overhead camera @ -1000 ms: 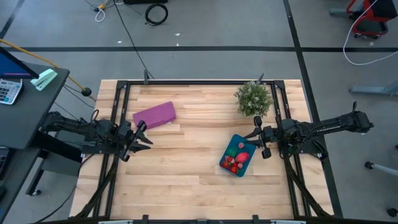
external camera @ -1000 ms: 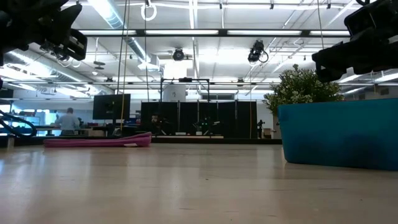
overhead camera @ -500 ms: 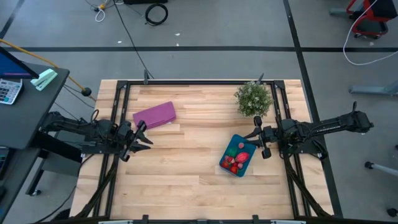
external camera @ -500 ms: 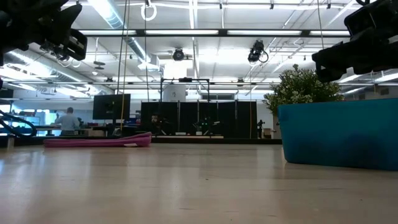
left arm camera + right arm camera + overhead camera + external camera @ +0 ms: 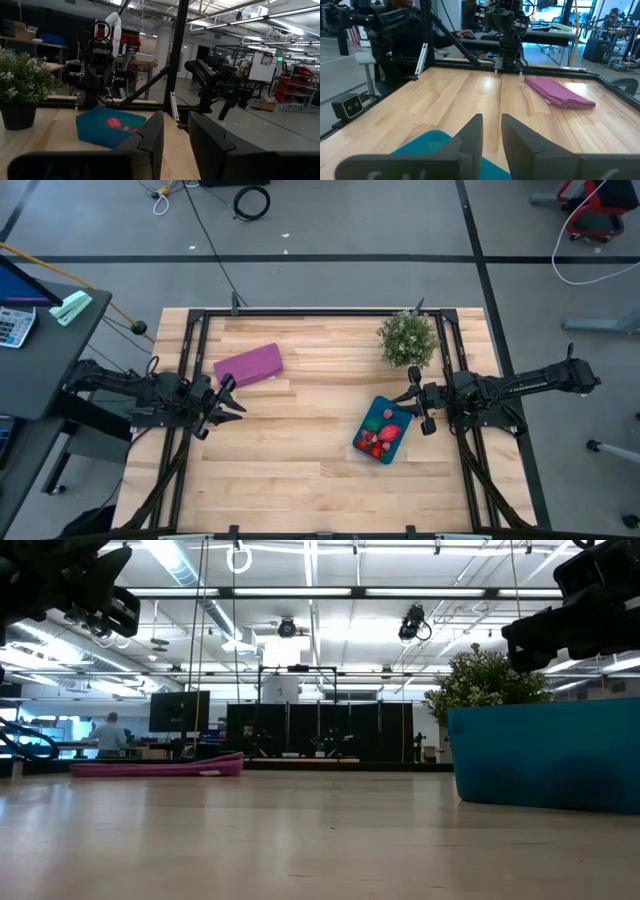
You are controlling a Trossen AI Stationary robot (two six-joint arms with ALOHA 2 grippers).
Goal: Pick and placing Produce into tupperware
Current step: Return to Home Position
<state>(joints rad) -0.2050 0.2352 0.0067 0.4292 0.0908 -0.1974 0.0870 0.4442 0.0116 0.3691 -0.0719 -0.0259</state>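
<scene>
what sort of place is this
Probably a robotics lab or workshop: another robot arm stands beyond the wooden table, strip lights run under an open industrial ceiling, and a monitor sits in the background.

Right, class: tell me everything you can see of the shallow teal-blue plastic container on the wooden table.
The shallow teal-blue plastic container is rectangular with rounded corners, lidless and upright. It lies skewed on the right half of the wooden table, near the bushy green potted plant. Small red and pink toy produce lies inside it. The right gripper hangs above one corner, not touching it.
</scene>
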